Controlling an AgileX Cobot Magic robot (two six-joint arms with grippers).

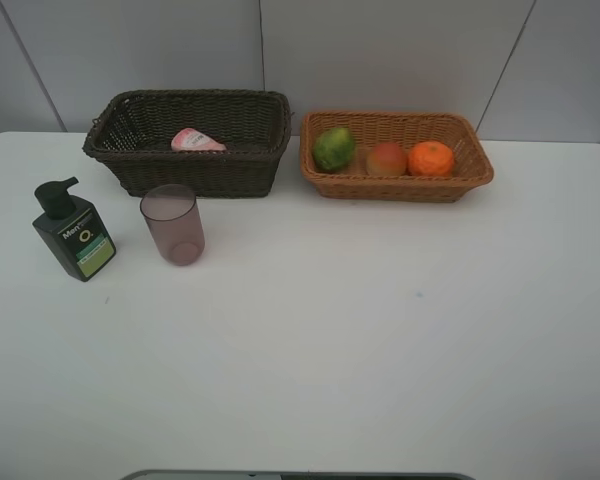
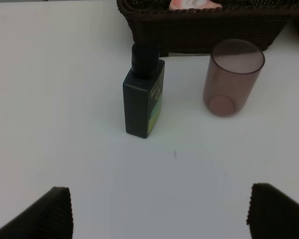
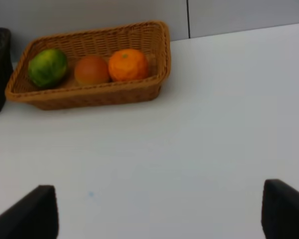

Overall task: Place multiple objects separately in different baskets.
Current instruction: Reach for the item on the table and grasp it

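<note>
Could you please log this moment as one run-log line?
tan basket: lime, peach, orange | dark basket: pink tube | on table: cup, pump bottle | left gripper: open | right gripper: open

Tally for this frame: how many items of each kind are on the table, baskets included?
Fruit: 3 (green fruit, red-orange fruit, orange)
Toiletries: 3 (pink tube, cup, pump bottle)
Baskets: 2 (dark brown basket, tan basket)
Total: 8
</note>
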